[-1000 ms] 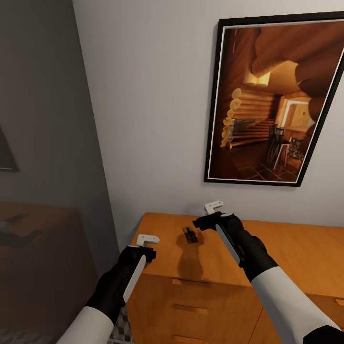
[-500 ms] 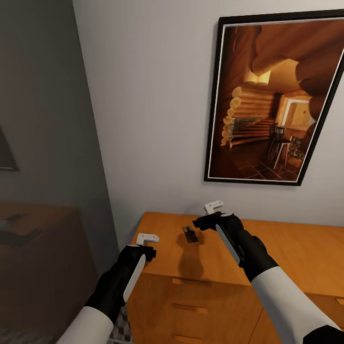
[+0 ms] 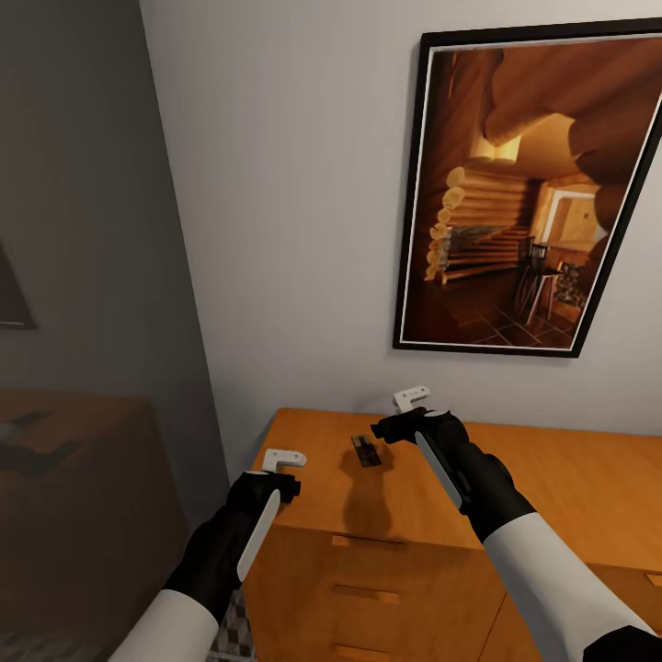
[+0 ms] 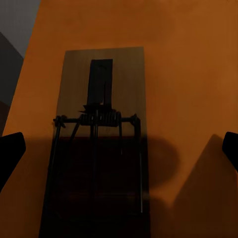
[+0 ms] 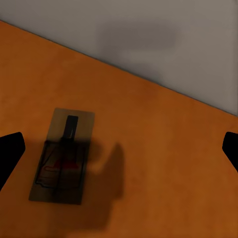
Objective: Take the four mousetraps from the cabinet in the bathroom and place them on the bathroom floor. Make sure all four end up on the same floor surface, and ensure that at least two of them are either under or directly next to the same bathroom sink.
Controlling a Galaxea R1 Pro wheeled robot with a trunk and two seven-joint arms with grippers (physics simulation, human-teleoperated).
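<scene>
One mousetrap (image 3: pixel 366 452) lies flat on the top of the orange-brown cabinet (image 3: pixel 552 487), toward its far left part, a little out from the wall. In the head view the right pincer (image 3: pixel 405 414) hangs just right of it and slightly farther back, clear of the wood, casting a shadow on the cabinet top near the trap. So the trap lies to the left of and a little nearer than that pincer, close enough that a small shift left and a descent would, by my judgement, bring it over the piece.

The trap's long axis runs roughly near-to-far across the top, slightly slanted. In the right wrist view the mousetrap (image 5: pixel 63 156) sits off toward one dark fingertip, not midway between them; the two tips stand wide apart at the picture's edges, so this pincer is open and empty.

The left pincer (image 3: pixel 285 462) hovers at the cabinet's near left corner, left of and nearer than the trap. Its wrist view looks straight down on a second mousetrap (image 4: pixel 99 144), wire spring and bar plainly drawn, with both fingertips spread wide; open as well, holding nothing. Both arms are close, and I cannot say which is nearer.

Nothing stands between either pincer and the trap. A framed picture (image 3: pixel 524 193) hangs on the wall above, well clear. Patterned bathroom floor (image 3: pixel 234 634) tiles show below the left arm.
</scene>
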